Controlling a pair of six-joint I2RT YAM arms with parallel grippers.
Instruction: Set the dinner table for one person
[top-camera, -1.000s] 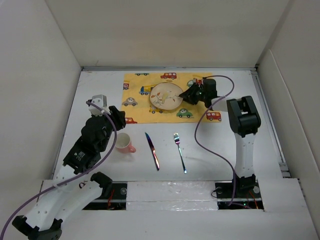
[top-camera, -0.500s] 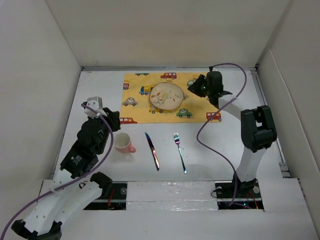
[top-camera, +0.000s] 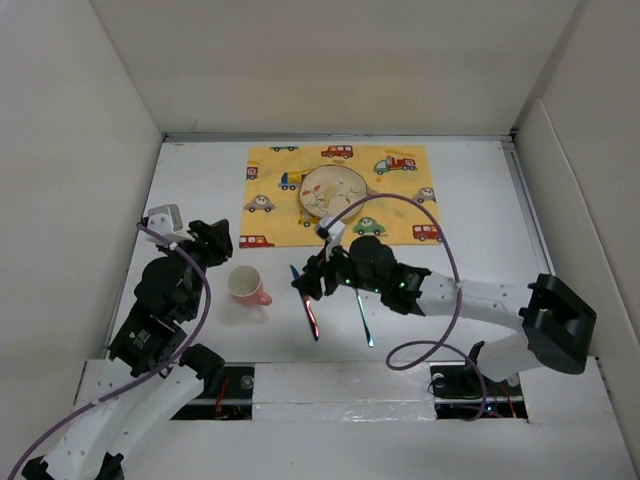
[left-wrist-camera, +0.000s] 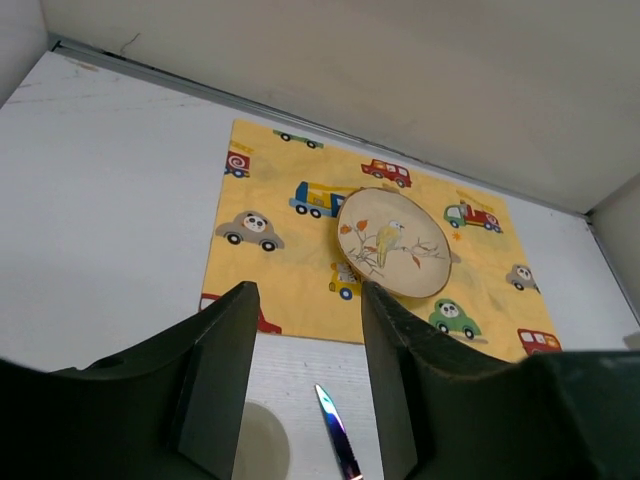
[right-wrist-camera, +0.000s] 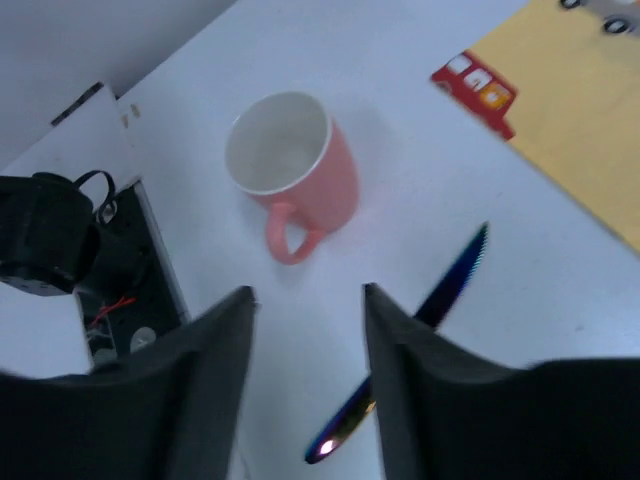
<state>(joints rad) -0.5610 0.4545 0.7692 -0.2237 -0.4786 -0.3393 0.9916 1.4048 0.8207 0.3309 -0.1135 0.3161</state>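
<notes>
White dinner table (top-camera: 200, 190) beneath two parted grippers

Both arms are seen above the tabletop. The left gripper (top-camera: 218, 240) is held over its near left part, jaws apart and empty. The right gripper (top-camera: 312, 282) is held well above the knife (top-camera: 312, 322), jaws likewise apart, nothing gripped. The fork (top-camera: 366, 325) is shown by the overhead view alone; the bird painted on the plate (left-wrist-camera: 392, 243) is made out only from the left wrist. The surface is flat, matte and walled by pale panels.
</notes>
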